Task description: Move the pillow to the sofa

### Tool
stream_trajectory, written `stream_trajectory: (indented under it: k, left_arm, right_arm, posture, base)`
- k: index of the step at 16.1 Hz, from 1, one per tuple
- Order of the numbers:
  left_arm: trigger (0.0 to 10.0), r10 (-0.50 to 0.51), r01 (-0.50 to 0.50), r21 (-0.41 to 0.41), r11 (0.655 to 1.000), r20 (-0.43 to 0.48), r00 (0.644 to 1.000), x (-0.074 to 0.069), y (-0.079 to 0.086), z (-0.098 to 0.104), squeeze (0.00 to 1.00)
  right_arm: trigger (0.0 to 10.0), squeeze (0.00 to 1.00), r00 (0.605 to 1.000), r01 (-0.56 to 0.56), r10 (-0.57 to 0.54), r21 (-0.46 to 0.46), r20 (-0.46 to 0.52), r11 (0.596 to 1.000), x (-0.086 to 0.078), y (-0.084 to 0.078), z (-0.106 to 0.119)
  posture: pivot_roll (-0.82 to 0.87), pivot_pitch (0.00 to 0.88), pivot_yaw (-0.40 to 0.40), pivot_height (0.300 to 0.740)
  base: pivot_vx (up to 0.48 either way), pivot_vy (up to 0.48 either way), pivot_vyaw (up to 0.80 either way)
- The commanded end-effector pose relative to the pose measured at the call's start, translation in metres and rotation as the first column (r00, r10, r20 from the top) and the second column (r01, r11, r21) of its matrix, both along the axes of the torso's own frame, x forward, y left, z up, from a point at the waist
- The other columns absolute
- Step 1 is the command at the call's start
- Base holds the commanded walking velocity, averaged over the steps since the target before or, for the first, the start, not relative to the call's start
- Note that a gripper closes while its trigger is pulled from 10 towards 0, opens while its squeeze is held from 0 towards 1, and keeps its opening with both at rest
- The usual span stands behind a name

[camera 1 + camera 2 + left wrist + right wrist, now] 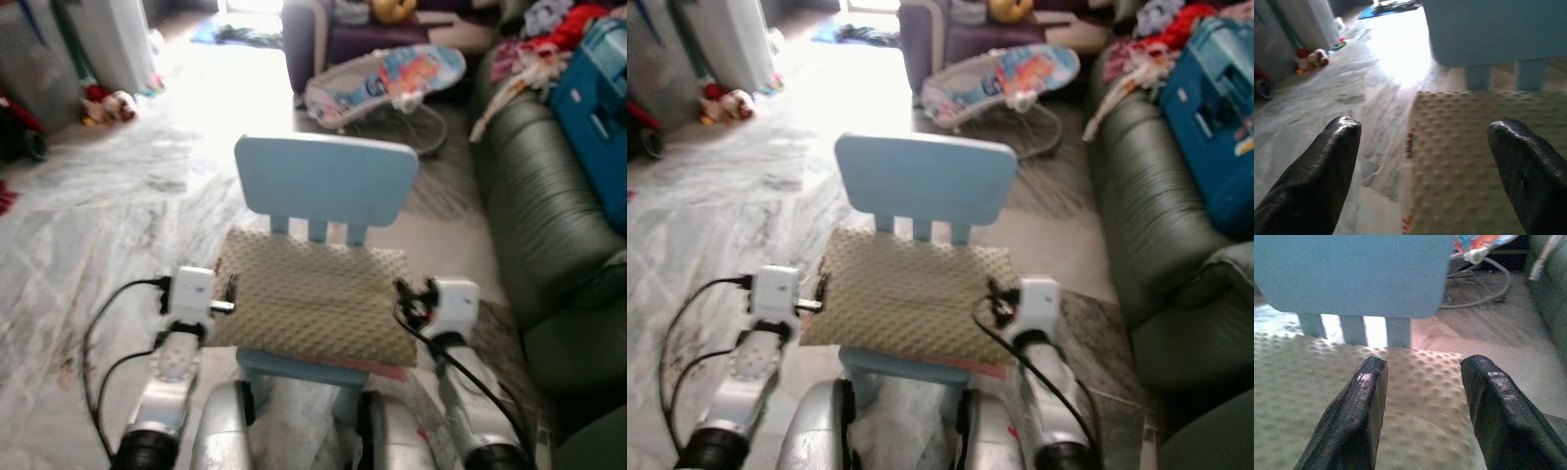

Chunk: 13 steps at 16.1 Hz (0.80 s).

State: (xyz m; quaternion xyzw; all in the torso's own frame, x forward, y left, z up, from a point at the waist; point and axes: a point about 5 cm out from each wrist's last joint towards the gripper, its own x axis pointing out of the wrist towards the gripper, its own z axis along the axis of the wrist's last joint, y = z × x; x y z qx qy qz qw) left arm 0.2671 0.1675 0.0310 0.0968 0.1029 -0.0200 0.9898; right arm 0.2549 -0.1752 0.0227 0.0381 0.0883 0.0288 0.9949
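Note:
A beige, bumpy pillow point(313, 294) lies flat on the seat of a small light-blue chair point(328, 181) straight ahead of me. My left gripper point(1425, 161) hovers at the pillow's left edge, open wide, one finger over the floor and the other over the pillow point(1469, 156). My right gripper point(1422, 396) is open above the pillow's right part point(1312, 382), near the chair back point(1352, 274). Nothing sits between either pair of fingers. The dark green sofa point(549, 196) runs along the right side.
A blue crate point(600, 98) and a heap of clothes sit on the sofa's far end. A baby bouncer point(392, 78) stands behind the chair, a purple armchair point(318, 39) beyond it. Toys point(108, 103) lie at the far left on the marble floor.

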Motion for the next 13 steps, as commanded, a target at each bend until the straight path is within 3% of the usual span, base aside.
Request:
stream_trajectory:
  k: [1, 4, 9, 13]
  left_arm:
    - [10.0, 0.002, -0.002, -0.001, 1.000, -0.012, 1.000, 0.000, 0.001, 0.001, 0.00]
    - [10.0, -0.021, 0.020, -0.015, 1.000, -0.048, 0.999, -0.001, 0.000, 0.004, 0.00]
    - [10.0, -0.003, 0.002, -0.019, 1.000, -0.057, 0.998, -0.011, 0.013, 0.003, 0.00]
    - [10.0, -0.003, 0.001, -0.024, 1.000, -0.044, 0.999, -0.006, 0.009, 0.010, 0.00]
  right_arm:
    - [10.0, 0.00, 1.000, -0.002, 0.002, 0.001, 0.009, 1.000, 0.002, 0.000, 0.003]
    - [10.0, 0.00, 1.000, -0.018, 0.018, -0.014, 0.002, 1.000, -0.004, 0.002, 0.007]
    - [10.0, 0.00, 1.000, -0.012, 0.012, 0.014, -0.010, 1.000, -0.012, 0.003, 0.007]
    - [10.0, 0.00, 0.999, -0.027, 0.027, 0.027, -0.022, 0.999, -0.016, 0.006, 0.007]
  posture:
    - [-0.03, 0.000, -0.023, 0.606]
    - [-0.02, 0.000, -0.035, 0.586]
    - [-0.02, 0.000, -0.036, 0.526]
    - [-0.03, 0.000, -0.030, 0.526]
  base:
    - [0.000, 0.000, 0.00]
    - [0.000, 0.000, 0.00]
    - [0.000, 0.000, 0.00]
    - [0.000, 0.000, 0.00]
